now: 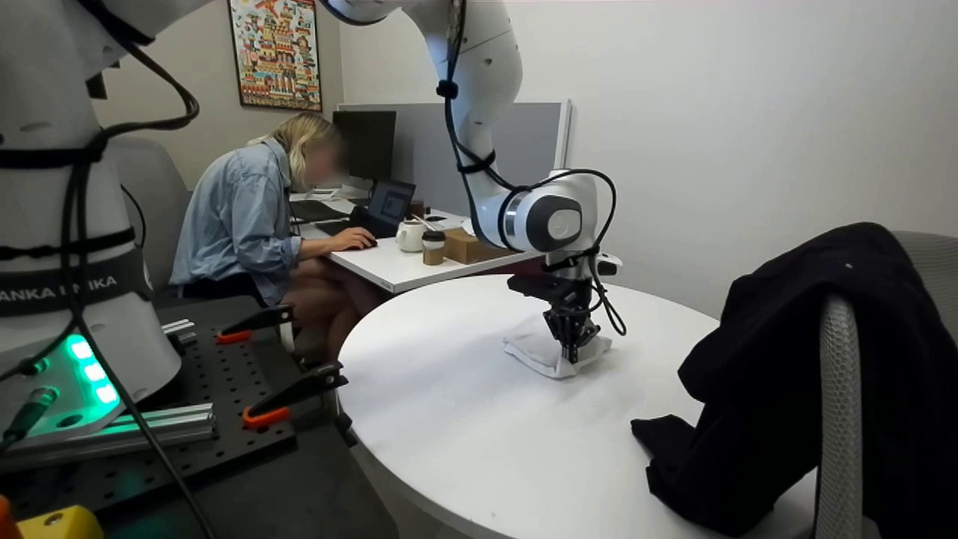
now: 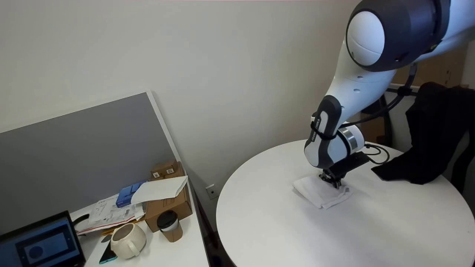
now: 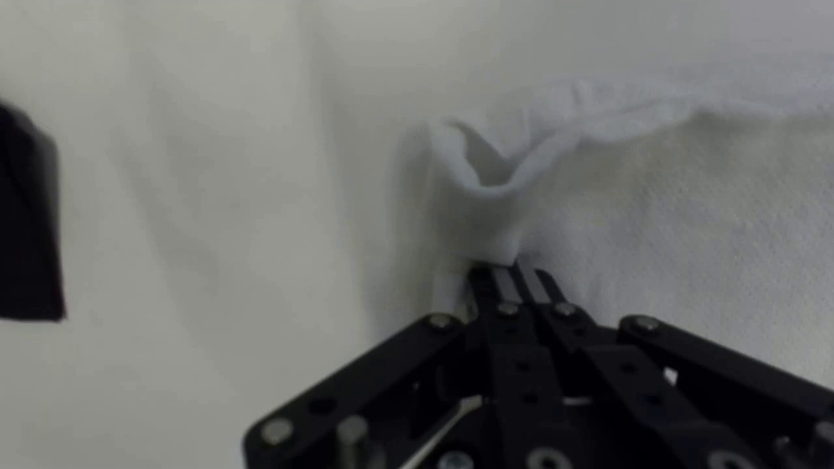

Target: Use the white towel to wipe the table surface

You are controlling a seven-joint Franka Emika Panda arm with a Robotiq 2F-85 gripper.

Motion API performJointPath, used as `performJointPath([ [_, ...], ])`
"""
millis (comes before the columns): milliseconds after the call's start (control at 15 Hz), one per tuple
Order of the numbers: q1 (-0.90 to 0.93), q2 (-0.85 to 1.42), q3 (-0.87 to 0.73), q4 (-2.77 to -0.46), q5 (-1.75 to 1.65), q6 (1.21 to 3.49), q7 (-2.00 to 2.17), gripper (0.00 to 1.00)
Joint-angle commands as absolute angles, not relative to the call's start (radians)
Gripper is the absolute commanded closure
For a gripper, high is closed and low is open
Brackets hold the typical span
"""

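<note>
A folded white towel (image 1: 537, 350) lies on the round white table (image 1: 479, 442) and shows in both exterior views (image 2: 315, 191). My gripper (image 1: 571, 356) points down at the towel's edge; it also shows in an exterior view (image 2: 337, 184). In the wrist view the towel (image 3: 704, 234) fills the right side, with a raised, curled fold just ahead of the fingertips. There the gripper's fingers (image 3: 515, 268) are shut together on the towel's edge. The fingertips' lowest part is hidden in the cloth. The rest of the towel lies flat on the table.
A black garment (image 1: 778, 389) hangs over a chair, and part of it lies on the table's edge. A desk (image 1: 397, 273) beside the table holds a mug (image 2: 128, 241), a paper cup (image 2: 170, 226), boxes and a laptop. A person (image 1: 247, 202) sits there.
</note>
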State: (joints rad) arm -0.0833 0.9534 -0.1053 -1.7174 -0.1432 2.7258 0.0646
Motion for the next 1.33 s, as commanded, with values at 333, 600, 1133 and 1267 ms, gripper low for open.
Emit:
performJointPath([
  [333,-0.112,0.841,-0.038,-2.03,-0.13,2.812,-0.059,1.0],
  [600,-0.038,0.827,0.003,-2.06,-0.152,2.815,-0.092,1.0],
  [1133,0.051,0.844,0.025,-1.973,-0.113,2.761,-0.059,0.58],
  [1267,0.041,0.822,0.03,-2.001,-0.101,2.769,-0.056,0.45],
])
